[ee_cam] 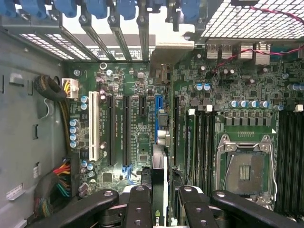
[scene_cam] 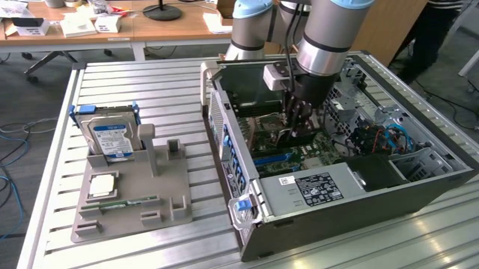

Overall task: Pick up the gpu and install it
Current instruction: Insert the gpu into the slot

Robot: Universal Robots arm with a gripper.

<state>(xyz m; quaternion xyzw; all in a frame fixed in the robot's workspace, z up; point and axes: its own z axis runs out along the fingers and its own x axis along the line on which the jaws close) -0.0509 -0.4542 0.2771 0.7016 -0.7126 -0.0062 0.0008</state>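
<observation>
— Under the case (scene_cam: 359, 196), what is the surface?
— A table (scene_cam: 150, 84) of ribbed, pale metal slats. Behind it I see a wooden desk (scene_cam: 179, 25), a grey floor (scene_cam: 30, 101) with loose cables (scene_cam: 11, 134), and a person (scene_cam: 438, 28) in dark clothes at the exterior view's right.
— And beside the case?
— A grey moulded tray (scene_cam: 127, 218), towards the exterior view's left, with a silver, blue-labelled drive (scene_cam: 112, 137) upright in it.
— Your gripper (scene_cam: 299, 126)?
— Down inside the open black case, clamped on the gpu (ee_cam: 159, 180). The thin, flat card stands edge-on between my black jointed fingers (ee_cam: 137, 209), over the green board (ee_cam: 133, 85), in line with a blue slot (ee_cam: 159, 111). Whether it sits in the slot I cannot tell.
</observation>
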